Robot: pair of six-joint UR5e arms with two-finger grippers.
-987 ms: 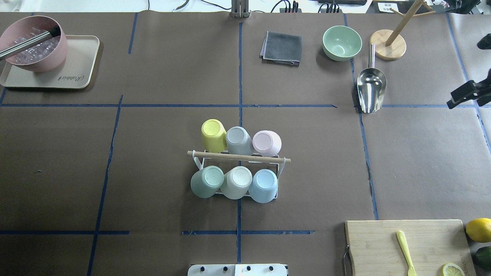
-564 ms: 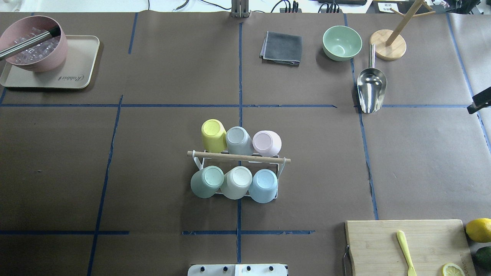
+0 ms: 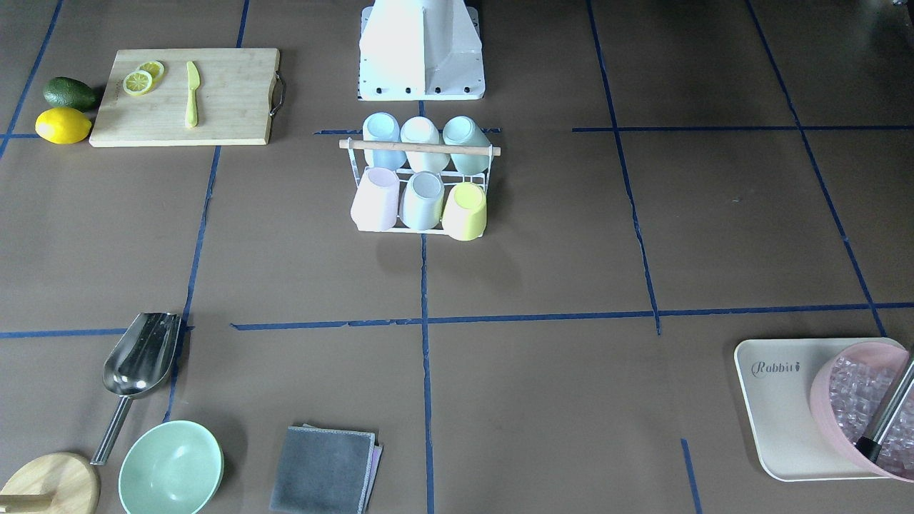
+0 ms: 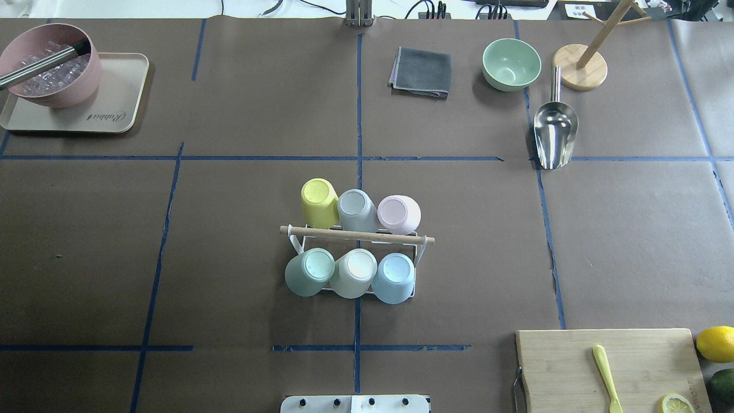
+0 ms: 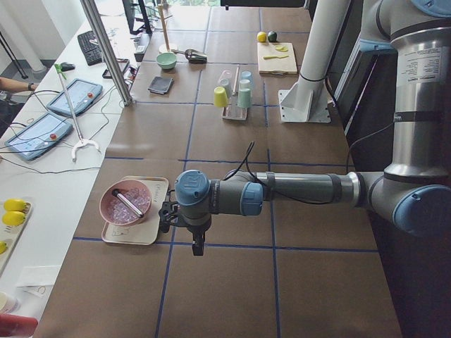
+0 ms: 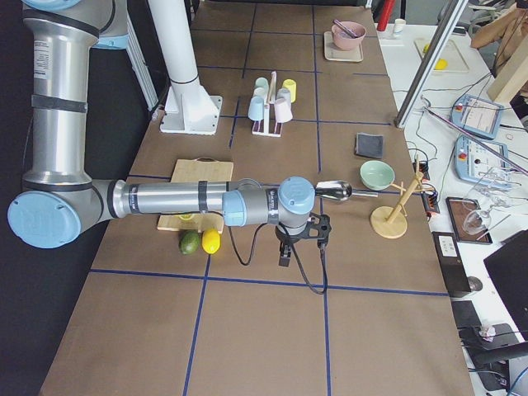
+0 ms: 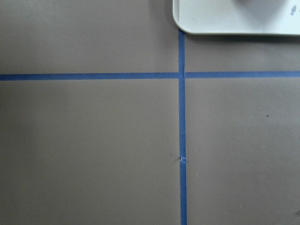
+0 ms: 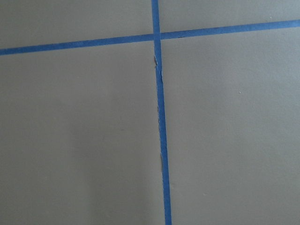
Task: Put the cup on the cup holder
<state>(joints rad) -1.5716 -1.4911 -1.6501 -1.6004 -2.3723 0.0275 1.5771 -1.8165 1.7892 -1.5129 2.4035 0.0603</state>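
Observation:
The cup holder (image 4: 355, 235), a white wire rack with a wooden rod on top, stands at the table's middle; it also shows in the front view (image 3: 421, 147). Several cups sit upside down on its prongs: yellow (image 4: 319, 202), grey-blue (image 4: 355, 209) and pink (image 4: 398, 213) on the far row, green (image 4: 309, 271), cream (image 4: 354, 272) and blue (image 4: 394, 277) on the near row. My left gripper (image 5: 196, 243) hangs over bare table beside the tray, far from the rack. My right gripper (image 6: 285, 257) hangs past the lemon. Both are open.
A beige tray (image 4: 123, 109) with a pink bowl of ice (image 4: 51, 71) is far left. A grey cloth (image 4: 421, 71), green bowl (image 4: 510, 63), metal scoop (image 4: 554, 135) and wooden stand (image 4: 579, 66) are far right. A cutting board (image 4: 573, 367), lemon (image 4: 715, 343) and avocado (image 4: 723, 383) are near right.
The right gripper, seen at the overhead view's right edge earlier, has moved out of that view to the right. The rack and cups have not moved.

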